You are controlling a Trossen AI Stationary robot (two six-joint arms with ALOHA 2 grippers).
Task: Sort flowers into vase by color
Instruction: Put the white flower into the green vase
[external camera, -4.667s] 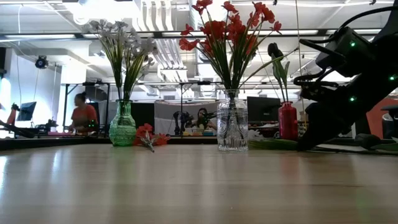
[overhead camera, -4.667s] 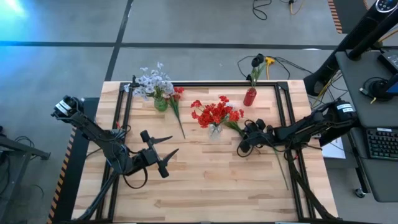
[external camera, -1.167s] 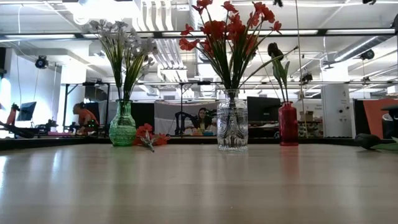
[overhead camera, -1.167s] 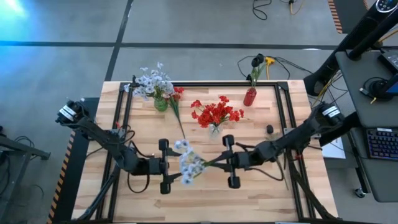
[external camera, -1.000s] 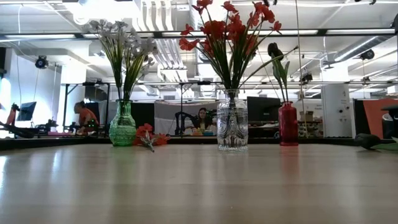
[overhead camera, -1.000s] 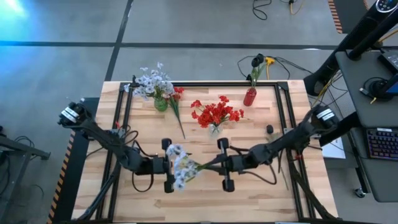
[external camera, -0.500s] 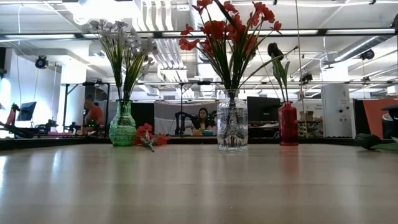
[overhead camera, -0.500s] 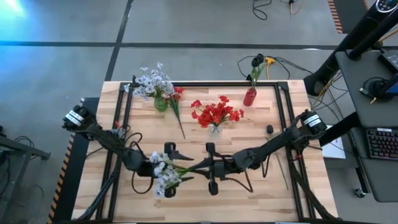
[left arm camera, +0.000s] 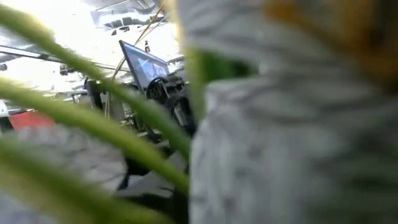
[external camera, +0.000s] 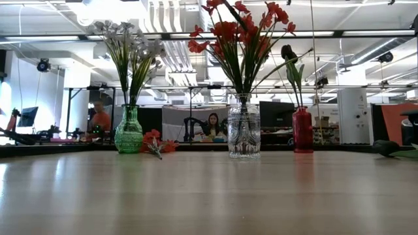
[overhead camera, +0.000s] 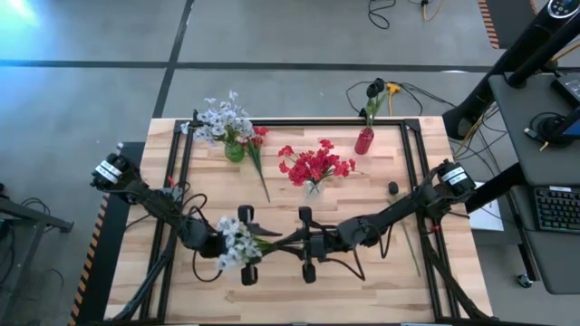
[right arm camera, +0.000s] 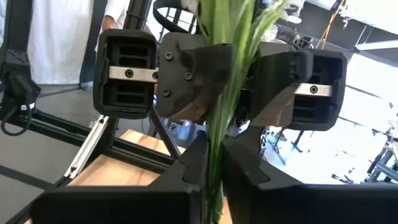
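Flowers first: I've got a pale white-lavender spray (overhead camera: 235,243) hanging between my two arms over the front-middle of the surface (overhead camera: 381,281), blossoms on the left side, thin green stems running right. My right hand (overhead camera: 305,245) is pinched shut on those stems; in the right wrist view the green stalks (right arm camera: 221,93) run straight up between my dark fingers (right arm camera: 273,186). My left hand (overhead camera: 246,243) is right at the blossom end, fingers either side of the stems, and in that same wrist view they look closed in against the stalks, though I honestly can't tell if they're gripping yet. The left wrist camera is just a blur of white petals (left arm camera: 298,137) and green.

Back on the surface, the green vase (overhead camera: 234,150) at the rear left holds more white-lavender sprays (overhead camera: 218,118). A loose red flower (overhead camera: 258,140) lies just beside it, its stem pointing toward the front. The clear glass vase (external camera: 243,136) in the middle is packed with red flowers (overhead camera: 314,165), and the red vase (overhead camera: 363,140) to its right carries a dark blossom (external camera: 288,52). Another dark flower (external camera: 389,148) lies flat over on the right side of the surface. In the low view, a couple of people show in the room behind the vases.
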